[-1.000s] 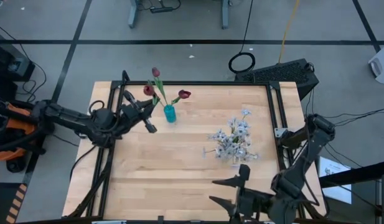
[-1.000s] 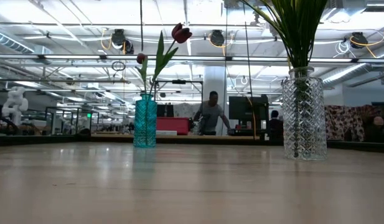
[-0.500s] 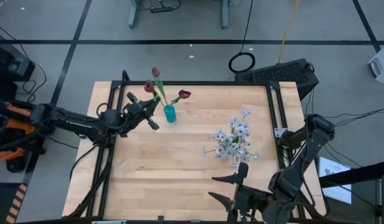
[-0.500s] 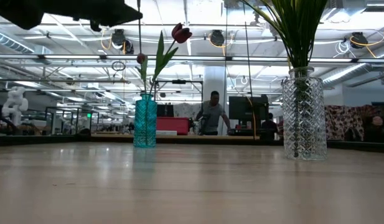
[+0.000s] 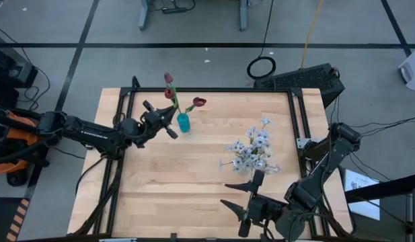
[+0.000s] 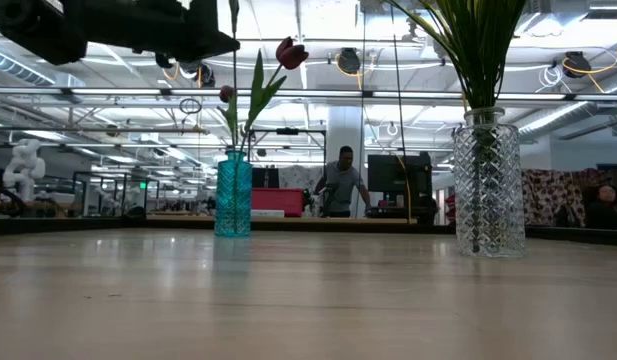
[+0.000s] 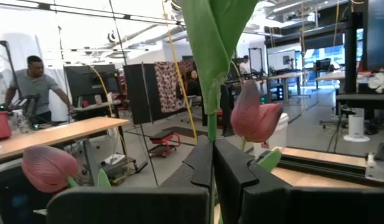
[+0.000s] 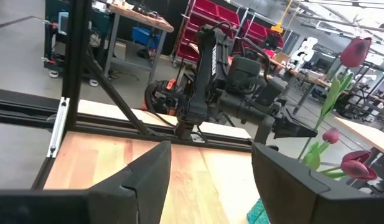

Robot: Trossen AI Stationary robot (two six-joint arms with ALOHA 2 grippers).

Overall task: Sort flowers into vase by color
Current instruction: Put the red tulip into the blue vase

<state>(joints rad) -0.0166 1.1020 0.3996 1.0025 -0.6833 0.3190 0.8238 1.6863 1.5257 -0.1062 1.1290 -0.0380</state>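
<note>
Left end effector at the teal vase.
On the tabletop (image 5: pixel 194 175) we see the clear vase (image 6: pixel 487 185) with white flowers (image 5: pixel 251 151), right end effector (image 5: pixel 244 202) spread, the teal vase (image 5: pixel 183 122), then left end effector (image 5: pixel 168 124) pinching a red tulip (image 7: pixel 211 93) stem above it.

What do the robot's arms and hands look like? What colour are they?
Both arms are dark, nearly black, made of thick jointed pieces. The left arm has an orange part near its base by the table's edge. Each ends in a hand with two flat black fingers: the left hand and the right hand. Black cables trail on the floor beside them.
</note>
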